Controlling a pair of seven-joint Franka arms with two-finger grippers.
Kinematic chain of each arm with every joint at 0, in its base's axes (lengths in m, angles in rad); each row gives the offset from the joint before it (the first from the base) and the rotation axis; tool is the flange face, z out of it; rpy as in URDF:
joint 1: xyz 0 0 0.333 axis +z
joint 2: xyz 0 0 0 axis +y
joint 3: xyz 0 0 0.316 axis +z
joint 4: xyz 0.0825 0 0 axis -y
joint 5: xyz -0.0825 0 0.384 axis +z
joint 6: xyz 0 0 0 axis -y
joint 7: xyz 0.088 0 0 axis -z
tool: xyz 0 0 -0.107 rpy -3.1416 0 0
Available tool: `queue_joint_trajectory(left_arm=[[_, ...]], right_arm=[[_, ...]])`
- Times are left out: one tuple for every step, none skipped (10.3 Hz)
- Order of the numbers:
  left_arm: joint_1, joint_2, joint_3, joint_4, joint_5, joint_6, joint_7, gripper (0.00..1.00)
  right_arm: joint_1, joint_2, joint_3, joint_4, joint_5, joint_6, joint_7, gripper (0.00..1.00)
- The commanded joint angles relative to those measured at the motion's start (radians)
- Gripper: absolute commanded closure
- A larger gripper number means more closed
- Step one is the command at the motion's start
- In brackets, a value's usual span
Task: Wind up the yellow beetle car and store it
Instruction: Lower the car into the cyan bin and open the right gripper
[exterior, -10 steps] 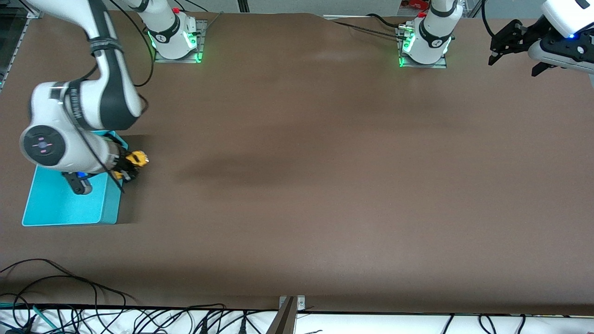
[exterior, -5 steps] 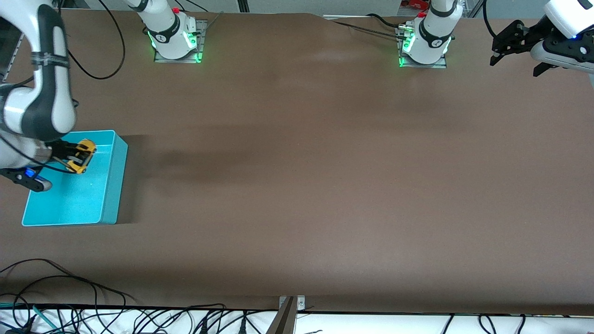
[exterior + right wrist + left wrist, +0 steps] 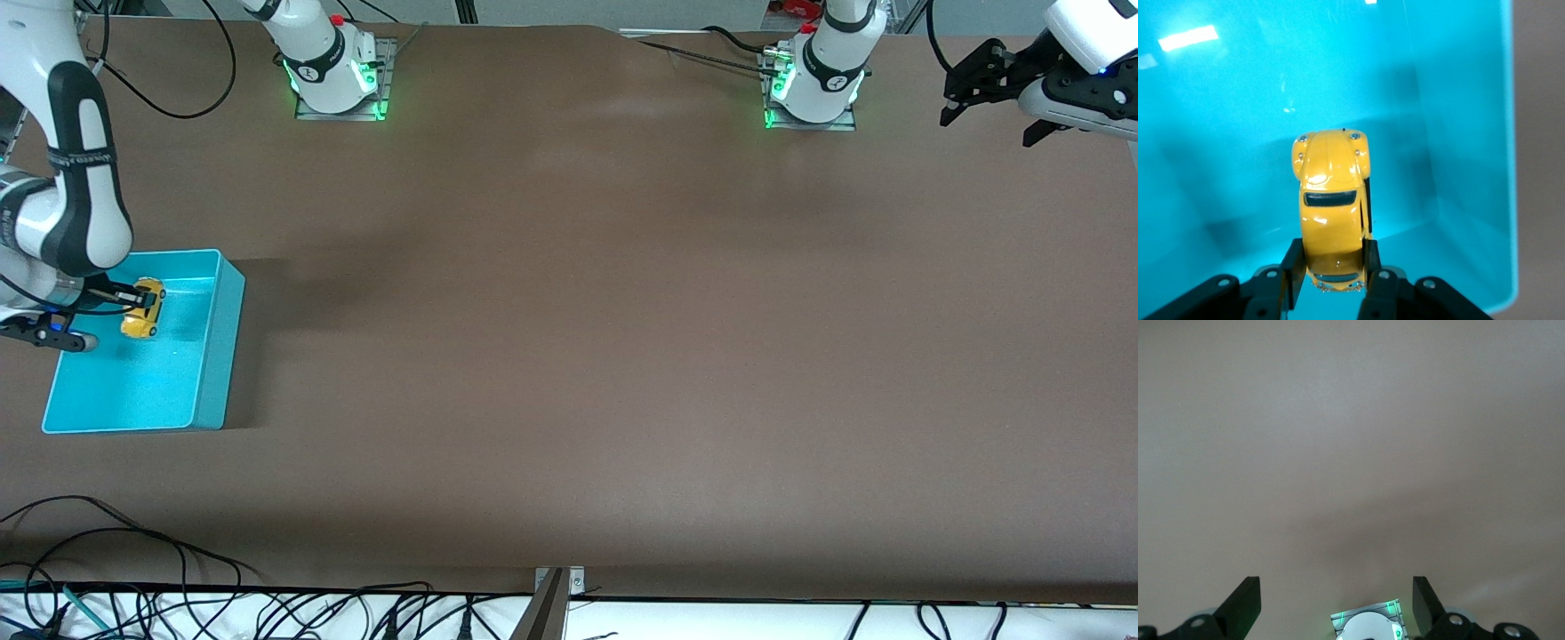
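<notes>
My right gripper (image 3: 124,300) is shut on the yellow beetle car (image 3: 142,308) and holds it inside the turquoise bin (image 3: 206,391), low over the bin's floor, at the right arm's end of the table. In the right wrist view the car (image 3: 1331,200) sits between the two fingers (image 3: 1293,270), clamped at its rear sides, with the bin's floor and wall (image 3: 1471,167) around it. My left gripper (image 3: 965,80) is open and empty, waiting high over the table's edge at the left arm's end; its wrist view shows its spread fingertips (image 3: 1245,603) over bare brown table.
The two arm bases (image 3: 338,76) (image 3: 813,84) stand along the table's farthest edge. The brown table top (image 3: 578,338) stretches between them and the bin. Cables (image 3: 133,569) lie along the nearest edge.
My right gripper has carried the car from beside the bin's wall to over the bin and lowered it inside. The left arm has barely moved.
</notes>
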Motion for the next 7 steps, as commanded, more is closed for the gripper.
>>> queue_joint_trajectory(left_arm=[[0.001, 0.014, -0.002, 0.032, 0.021, -0.02, -0.01, 0.0], [0.0, 0.014, -0.002, 0.032, 0.019, -0.02, -0.01, 0.0], [0.001, 0.015, -0.002, 0.032, 0.021, -0.02, -0.01, 0.0], [0.001, 0.014, -0.002, 0.032, 0.021, -0.02, -0.012, 0.0], [0.001, 0.014, -0.002, 0.032, 0.021, -0.022, -0.01, 0.0], [0.0, 0.014, -0.004, 0.032, 0.019, -0.022, -0.01, 0.0], [0.0, 0.014, -0.007, 0.032, 0.019, -0.022, -0.012, 0.0]], right_arm=[[-0.001, 0.031, 0.012, -0.003, 0.017, 0.024, -0.03, 0.77], [-0.001, 0.03, 0.011, 0.001, 0.017, 0.018, -0.04, 0.46], [-0.001, 0.021, 0.011, 0.009, 0.017, 0.011, -0.044, 0.0], [-0.001, -0.004, 0.007, 0.012, 0.017, -0.011, -0.046, 0.0], [-0.001, -0.034, 0.006, 0.033, 0.017, -0.06, -0.046, 0.0], [-0.001, -0.066, 0.006, 0.078, 0.016, -0.15, -0.047, 0.0], [-0.001, -0.091, 0.004, 0.143, 0.016, -0.246, -0.047, 0.0]])
